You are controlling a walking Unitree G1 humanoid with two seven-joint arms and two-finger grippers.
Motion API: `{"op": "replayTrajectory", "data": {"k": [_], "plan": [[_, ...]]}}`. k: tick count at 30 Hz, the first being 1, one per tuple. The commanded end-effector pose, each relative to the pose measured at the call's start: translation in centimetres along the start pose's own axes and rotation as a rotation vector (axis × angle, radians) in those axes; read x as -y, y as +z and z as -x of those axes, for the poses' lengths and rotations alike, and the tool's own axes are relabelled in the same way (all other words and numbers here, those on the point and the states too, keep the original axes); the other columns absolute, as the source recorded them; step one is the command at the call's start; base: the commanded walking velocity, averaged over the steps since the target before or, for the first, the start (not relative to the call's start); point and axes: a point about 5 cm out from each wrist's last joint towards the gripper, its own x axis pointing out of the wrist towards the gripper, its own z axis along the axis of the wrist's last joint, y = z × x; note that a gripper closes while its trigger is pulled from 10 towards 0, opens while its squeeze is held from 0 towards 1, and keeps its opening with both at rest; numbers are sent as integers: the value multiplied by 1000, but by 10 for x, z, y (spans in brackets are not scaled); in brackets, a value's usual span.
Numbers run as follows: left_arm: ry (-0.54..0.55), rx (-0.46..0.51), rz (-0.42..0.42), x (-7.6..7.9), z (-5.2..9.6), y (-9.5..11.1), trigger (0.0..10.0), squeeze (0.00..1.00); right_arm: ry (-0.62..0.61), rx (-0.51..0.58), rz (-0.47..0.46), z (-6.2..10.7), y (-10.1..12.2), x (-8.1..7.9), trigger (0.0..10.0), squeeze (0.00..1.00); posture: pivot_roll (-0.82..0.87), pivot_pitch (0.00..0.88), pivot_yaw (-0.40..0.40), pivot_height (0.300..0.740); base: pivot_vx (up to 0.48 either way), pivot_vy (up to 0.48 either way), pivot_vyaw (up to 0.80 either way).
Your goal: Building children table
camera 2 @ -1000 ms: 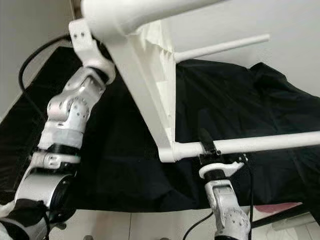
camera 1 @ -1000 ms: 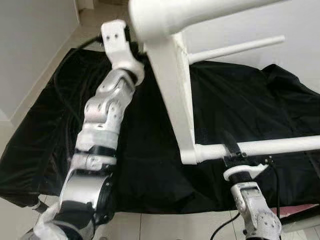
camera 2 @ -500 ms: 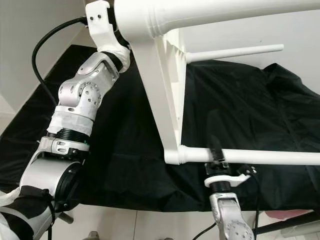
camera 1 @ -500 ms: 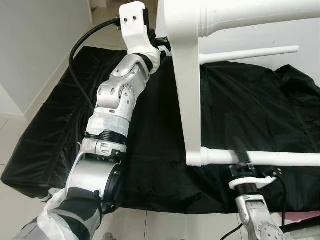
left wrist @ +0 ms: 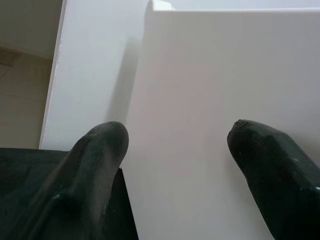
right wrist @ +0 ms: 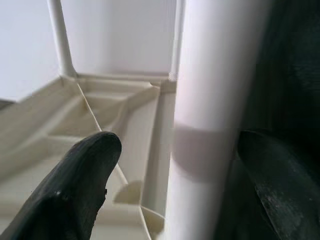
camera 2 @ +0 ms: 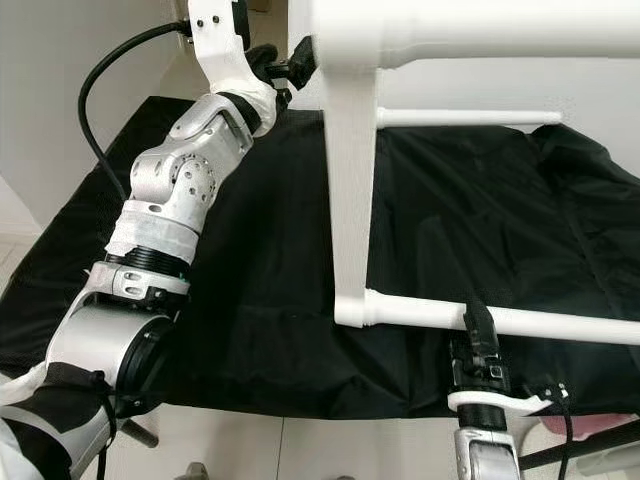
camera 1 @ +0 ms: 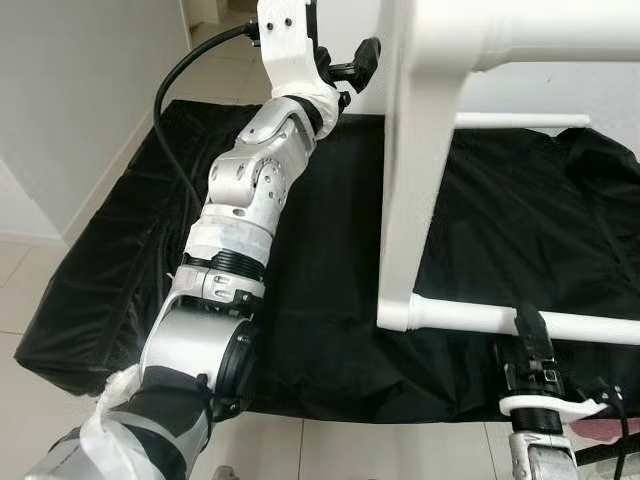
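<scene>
Left eye view: the children's table (camera 1: pixel 420 180) is off the ground, tipped on its side, over a black cloth (camera 1: pixel 120 250) spread over a raised work table.
Left gripper (camera 1: pixel 362 62): up at 12 o'clock, at the edge of the white tabletop panel (left wrist: pixel 210 125); in the left wrist view the fingers (left wrist: pixel 95 155) sit wide, one on either side of that edge, and I judge they're not clamping it.
Table frame: a flat white side runs from 12 o'clock down toward centre, with round legs jutting off to 3 o'clock.
Right gripper (camera 1: pixel 532 335): at 5 o'clock, under the lower leg (camera 1: pixel 590 327); the right wrist view has the fingers (right wrist: pixel 75 185) spread around that round tube, not gripping it.
Far leg (camera 1: pixel 520 120): sticking out at 2 o'clock, free of both grippers.
Step in hand: I'd call it turning the assembled table, neither gripper holding it firmly.
Next move: probably rotating it so the legs point down, both grippers closed firmly first so the leg doesn't twist loose.
</scene>
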Motion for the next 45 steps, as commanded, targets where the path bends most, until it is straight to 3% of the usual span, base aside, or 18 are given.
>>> {"op": "replayTrajectory", "data": {"k": [1, 12, 19, 24, 34, 36, 37, 38, 40, 42, 43, 45], "plan": [[-67, 2, -10, 8, -3, 1, 10000, 0, 27, 27, -22, 10, -9, -5, 10000, 0, -39, 53, -9, 740, 0, 0, 0], [-72, 1, -15, 7, -5, 2, 10000, 0, -31, 10, -21, 48, -6, 2, 10000, 0, -45, 62, -1, 740, 0, 0, 0], [-76, -8, -15, 7, -5, 1, 10000, 0, -1, 5, 22, 50, -4, -3, 10000, 0, -54, 62, 11, 740, 0, 0, 0], [-101, -49, -20, 10, 0, -13, 10000, 0, 128, 50, 124, 17, 12, -32, 10000, 0, -55, 49, 12, 740, 0, 0, 0], [-93, -81, -30, 1, 9, -23, 10000, 0, 165, 59, 188, -3, 20, -45, 10000, 0, -49, 40, 2, 740, 0, 0, 0], [-73, -113, -50, -11, 21, -33, 10000, 0, 182, 56, 223, -24, 20, -52, 10000, 0, -42, 36, -8, 740, 0, 0, 0], [-73, -113, -50, -11, 21, -33, 10000, 0, 182, 56, 223, -24, 20, -52, 10000, 0, -42, 36, -8, 740, 0, 0, 0], [-62, -127, -63, -18, 29, -38, 10000, 0, 180, 60, 251, -35, 20, -55, 10000, 0, -33, 34, -18, 740, 0, 0, 0], [-62, -127, -63, -18, 29, -38, 10000, 0, 180, 60, 251, -35, 20, -55, 10000, 0, -33, 34, -18, 740, 0, 0, 0], [-69, -153, -102, -27, 45, -46, 10000, 0, 168, 67, 305, -54, 17, -61, 10000, 0, -21, 28, -30, 740, 0, 0, 0], [-69, -153, -102, -27, 45, -46, 10000, 0, 168, 67, 305, -54, 17, -61, 10000, 0, -21, 28, -30, 740, 0, 0, 0], [-90, -170, -157, -32, 59, -52, 10000, 0, 133, 65, 354, -67, 10, -66, 10000, 0, -15, 25, -40, 740, 0, 0, 0]]}}
